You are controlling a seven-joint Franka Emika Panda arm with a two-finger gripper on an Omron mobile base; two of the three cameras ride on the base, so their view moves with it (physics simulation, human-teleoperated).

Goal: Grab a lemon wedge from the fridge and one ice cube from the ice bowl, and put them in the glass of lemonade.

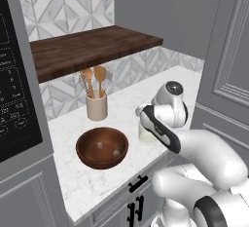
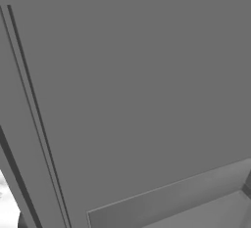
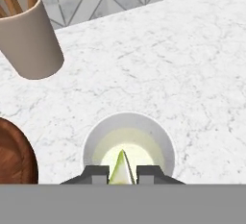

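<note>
Gripper [image 3: 122, 174] clamped on lemon wedge [image 3: 122, 169], pale yellow pointed sliver pinched between dark finger tips, directly above glass of lemonade [image 3: 129, 143]. Glass: clear round tumbler, yellow-green liquid, on white veined marble counter [image 3: 168, 64]. Ice bowl [image 1: 102, 147] glossy reddish-brown wood, wide and round, left of glass, near it but apart. Beige cylindrical crock [image 1: 97, 106] with wooden spoons behind bowl, against geometric tiled backsplash [image 1: 63, 7]. Dark wood shelf [image 1: 87, 48] above. Grey panelled cabinet [image 2: 137, 100] beside arm
</note>
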